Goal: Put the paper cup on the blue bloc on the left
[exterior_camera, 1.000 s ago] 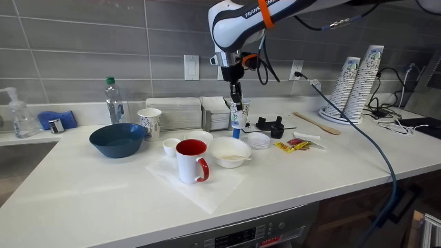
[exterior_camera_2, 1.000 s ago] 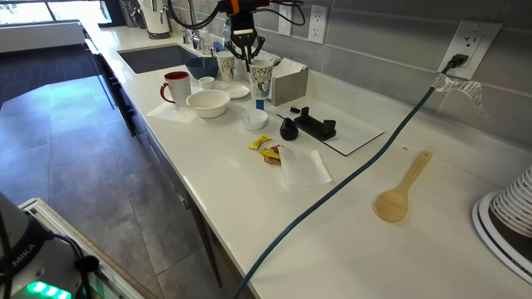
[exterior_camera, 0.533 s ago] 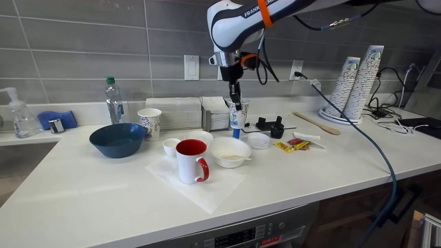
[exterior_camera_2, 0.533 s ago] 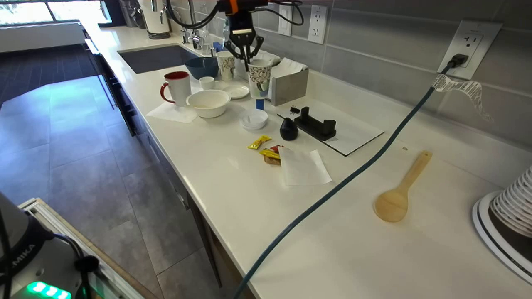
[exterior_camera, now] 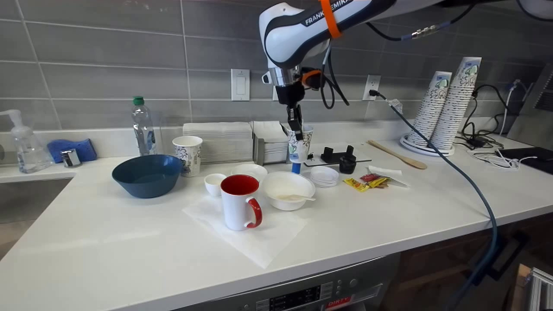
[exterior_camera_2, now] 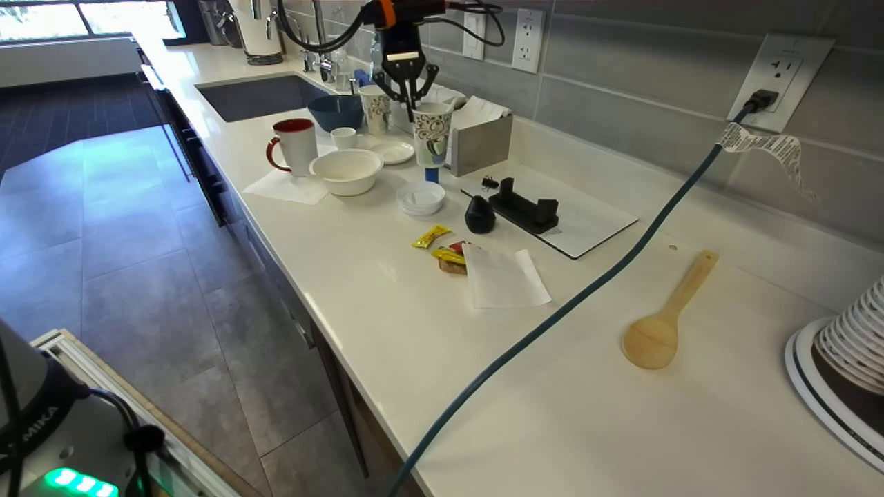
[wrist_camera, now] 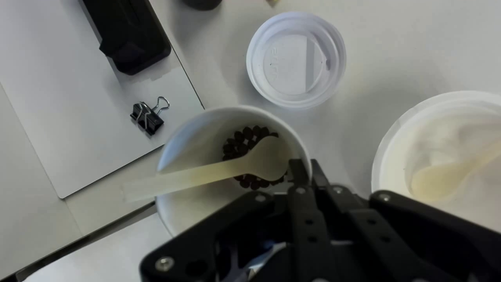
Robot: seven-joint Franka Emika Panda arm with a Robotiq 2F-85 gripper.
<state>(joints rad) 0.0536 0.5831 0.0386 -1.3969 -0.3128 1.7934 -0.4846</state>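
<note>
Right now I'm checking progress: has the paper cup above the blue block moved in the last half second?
Yes, slightly downward: in both exterior views, the paper cup is lower relative to the blue block, less of which shows.

Exterior view facing wall (exterior_camera: 116, 47); exterior view along shared counter (exterior_camera_2: 387, 310); wrist close above cup (wrist_camera: 203, 148)

The white counter (exterior_camera: 108, 259) carries a dark-blue bowl (exterior_camera: 147, 186), a white dish (exterior_camera_2: 395, 152), a paper sheet (exterior_camera: 259, 248) toward the front, lids (exterior_camera_2: 420, 198) near the blue block (exterior_camera_2: 432, 174), yellow packets (exterior_camera_2: 431, 236), a board (exterior_camera_2: 594, 228) and, well apart from the bowl, a wooden spoon (exterior_camera_2: 659, 328).
</note>
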